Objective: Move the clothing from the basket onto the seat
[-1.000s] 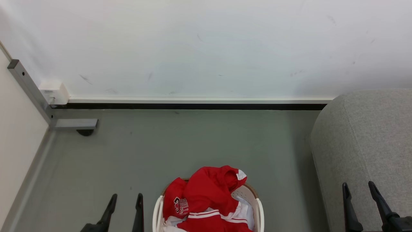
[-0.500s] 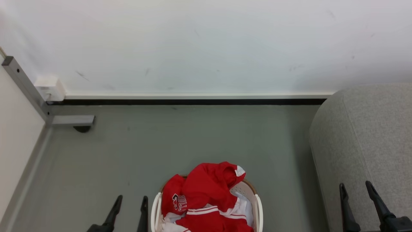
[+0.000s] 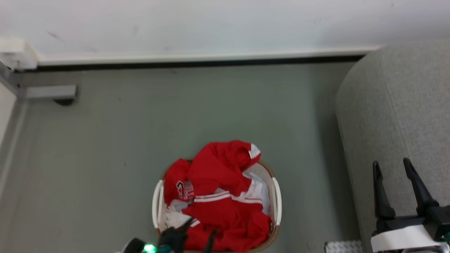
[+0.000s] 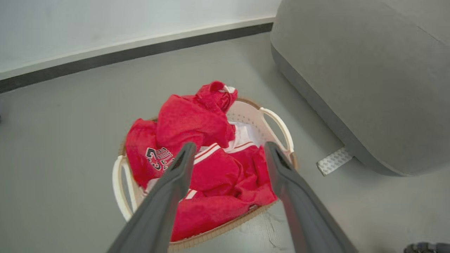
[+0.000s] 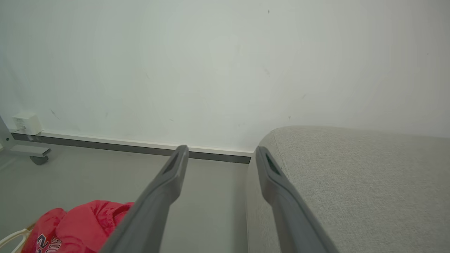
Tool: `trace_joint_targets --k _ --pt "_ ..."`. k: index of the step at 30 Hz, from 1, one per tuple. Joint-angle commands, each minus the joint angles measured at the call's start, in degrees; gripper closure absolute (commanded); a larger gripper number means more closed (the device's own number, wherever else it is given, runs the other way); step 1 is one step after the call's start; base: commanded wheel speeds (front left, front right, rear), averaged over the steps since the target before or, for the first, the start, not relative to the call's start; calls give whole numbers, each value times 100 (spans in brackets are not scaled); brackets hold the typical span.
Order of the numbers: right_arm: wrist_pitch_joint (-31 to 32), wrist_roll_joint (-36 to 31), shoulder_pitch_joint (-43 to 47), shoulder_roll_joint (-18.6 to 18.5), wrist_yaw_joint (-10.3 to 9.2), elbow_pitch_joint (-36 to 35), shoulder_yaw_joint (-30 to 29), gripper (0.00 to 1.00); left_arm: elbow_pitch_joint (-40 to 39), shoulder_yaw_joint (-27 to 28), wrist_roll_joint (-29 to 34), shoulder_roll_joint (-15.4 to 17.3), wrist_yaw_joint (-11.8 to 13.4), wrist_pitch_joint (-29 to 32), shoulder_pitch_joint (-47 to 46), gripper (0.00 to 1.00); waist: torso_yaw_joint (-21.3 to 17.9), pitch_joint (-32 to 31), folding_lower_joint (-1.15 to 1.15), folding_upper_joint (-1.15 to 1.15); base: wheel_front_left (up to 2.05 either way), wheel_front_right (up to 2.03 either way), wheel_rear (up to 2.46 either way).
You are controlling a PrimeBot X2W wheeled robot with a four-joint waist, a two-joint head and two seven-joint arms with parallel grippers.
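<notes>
Crumpled red clothing [image 3: 218, 189] fills the white basket [image 3: 277, 200] beside the grey seat [image 3: 397, 116].

A: What runs along the wall [image 3: 225, 21]?
B: Dark skirting [image 3: 197, 64], with a white box [image 3: 14, 56] at its left end and a grey bar [image 3: 49, 92] on a wheel [image 3: 63, 102].
A: And the floor [image 3: 105, 147]?
B: A patterned white strip [image 4: 333, 161].

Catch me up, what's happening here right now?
The robot is just starting on the laundry. Its left gripper hangs open over the red clothing, which lies heaped in the basket on the floor; nothing is gripped yet. The right gripper is open and empty, by the grey seat. No garment lies on the part of the seat in view.
</notes>
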Motion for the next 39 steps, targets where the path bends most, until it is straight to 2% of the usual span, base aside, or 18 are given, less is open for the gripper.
trace_joint_targets --k 1,6,14,28,39 --pt "3 -11 -146 -7 -12 -63 25 0 192 -315 -89 64 -11 87 -266 0 -142 404 -1 0 0 0 0" --pt "4 78 -418 -6 -12 -169 61 0 977 -1621 -427 402 -10 614 -1047 0 -327 898 -1 0 0 0 0" --pt "4 305 -751 -7 -12 -349 136 0 1645 -2463 -857 727 -12 810 -1894 0 -658 1549 -1 0 0 0 0" --pt "4 533 -1063 -6 -12 -445 179 0 2211 -3137 -1426 1050 -13 1258 -2559 0 -1009 2202 -1 0 0 0 0" --pt "4 622 -1154 -6 -12 -449 217 0 2440 -3314 -1626 1132 -13 1142 -2885 0 -1129 2506 -1 0 0 0 0"
